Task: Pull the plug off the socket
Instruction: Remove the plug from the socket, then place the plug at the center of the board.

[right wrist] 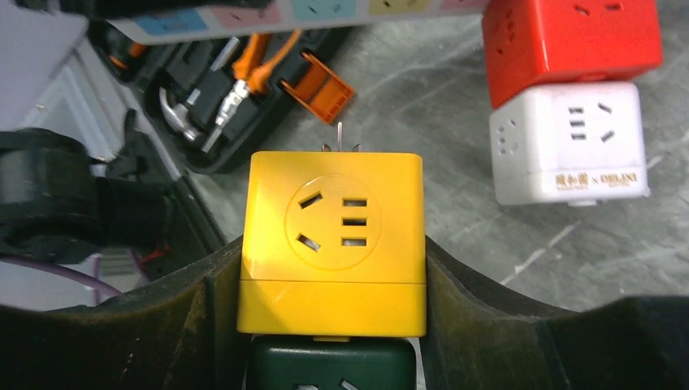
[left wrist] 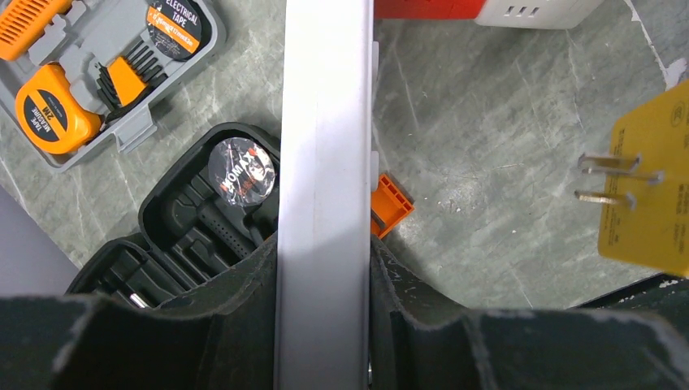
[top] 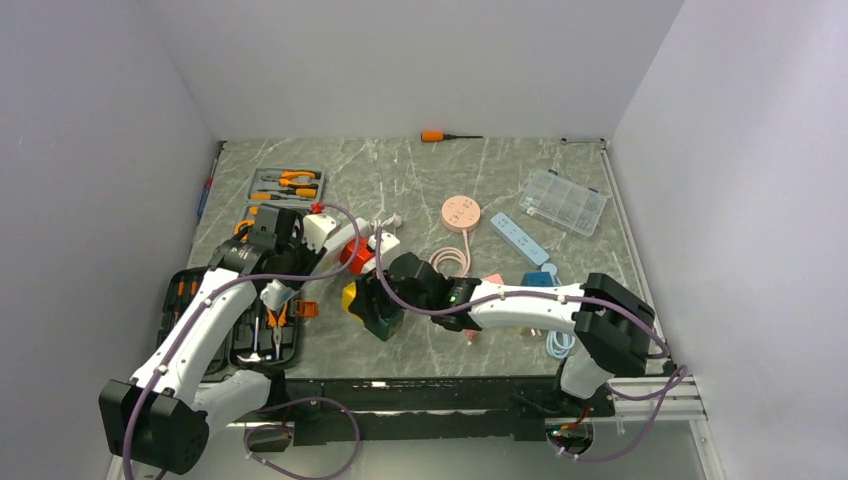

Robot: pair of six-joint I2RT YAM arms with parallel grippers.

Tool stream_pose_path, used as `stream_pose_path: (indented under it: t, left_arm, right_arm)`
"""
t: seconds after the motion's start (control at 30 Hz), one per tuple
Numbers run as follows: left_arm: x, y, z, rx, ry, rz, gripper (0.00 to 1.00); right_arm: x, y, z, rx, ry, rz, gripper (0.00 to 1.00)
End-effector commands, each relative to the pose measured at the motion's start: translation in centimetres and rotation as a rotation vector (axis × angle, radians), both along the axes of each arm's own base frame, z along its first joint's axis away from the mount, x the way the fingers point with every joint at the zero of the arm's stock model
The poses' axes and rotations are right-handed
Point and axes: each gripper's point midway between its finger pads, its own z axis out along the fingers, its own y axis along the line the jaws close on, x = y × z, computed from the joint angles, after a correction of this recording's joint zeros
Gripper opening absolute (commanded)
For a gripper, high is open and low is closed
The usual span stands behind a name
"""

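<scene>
The socket, a long white power strip [left wrist: 325, 122], is clamped between the fingers of my left gripper [left wrist: 325, 244] and held above the table. It shows in the top view [top: 322, 232] and at the top of the right wrist view [right wrist: 309, 12], with coloured outlets. My right gripper [right wrist: 333, 244] is shut on the plug, a yellow cube adapter [right wrist: 333, 219] with a green cube [right wrist: 329, 361] stuck behind it. The plug's metal prongs [left wrist: 609, 179] are bare and clear of the strip. In the top view the yellow cube [top: 350, 297] is just below the strip.
A red cube [right wrist: 569, 45] with a white cube [right wrist: 569, 142] stuck on it is plugged into the strip. An open black tool case [top: 225, 320] and a grey tool kit [top: 285, 185] are at the left. A pink disc [top: 461, 212], a light-blue strip [top: 518, 238] and a clear organiser box [top: 563, 200] are at the back right.
</scene>
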Motion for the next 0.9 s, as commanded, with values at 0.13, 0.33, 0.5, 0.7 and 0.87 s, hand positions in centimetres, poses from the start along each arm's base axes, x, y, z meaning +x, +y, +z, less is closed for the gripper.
stream_pose_path:
  t: [0.13, 0.33, 0.5, 0.7, 0.87]
  left_arm:
    - [1.1, -0.7, 1.9, -0.034, -0.083, -0.029, 0.0]
    - [1.6, -0.6, 2.9, -0.027, -0.098, -0.018, 0.0]
    - [1.6, -0.5, 3.2, -0.021, -0.112, -0.028, 0.0]
    - [0.9, -0.6, 3.5, -0.015, -0.154, -0.087, 0.0]
    - [0.2, -1.2, 3.8, -0.044, -0.163, -0.138, 0.0]
  right_arm:
    - [0.6, -5.7, -4.5, -0.17, -0.07, -0.141, 0.0]
    - [1.7, -9.0, -6.8, -0.257, -0.06, -0.293, 0.0]
    - [2.5, -11.7, -8.0, -0.332, -0.042, -0.446, 0.04]
    - [2.0, -11.7, -6.6, -0.273, -0.042, -0.416, 0.8]
    - [2.8, -9.3, -0.9, -0.138, -0.106, -0.313, 0.97]
